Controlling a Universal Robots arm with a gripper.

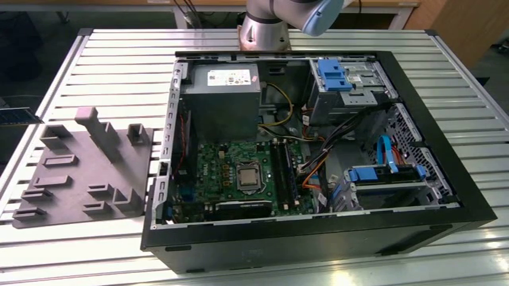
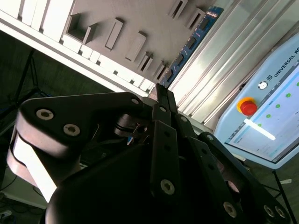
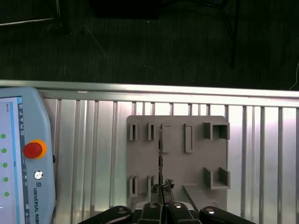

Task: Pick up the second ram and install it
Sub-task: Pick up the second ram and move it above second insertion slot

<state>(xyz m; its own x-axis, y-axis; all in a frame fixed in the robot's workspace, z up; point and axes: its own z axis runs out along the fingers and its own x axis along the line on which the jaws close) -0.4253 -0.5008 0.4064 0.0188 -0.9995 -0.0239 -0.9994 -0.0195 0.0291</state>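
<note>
My gripper [image 3: 161,188] is shut on the second ram [image 3: 160,154], a thin board that I see edge-on in the first wrist view, running out from the fingertips. In the second wrist view the ram [image 2: 189,44] shows its dark blue face with chips, reaching away from the gripper [image 2: 161,89]. I hold it in the air above the grey fixture tray [image 3: 187,163]. At the exterior view's left edge, one end of the ram [image 1: 18,116] shows with a pale long edge. The green motherboard [image 1: 238,173] lies in the open computer case, with long black slots [image 1: 284,170] beside the processor.
The black case [image 1: 318,238] takes up the middle of the slatted table [image 1: 119,71]. The fixture tray [image 1: 80,173] lies at the exterior view's left and has raised posts. A teach pendant [image 3: 23,154] lies beside the tray. The table edge [image 3: 149,86] is near, with dark floor beyond it.
</note>
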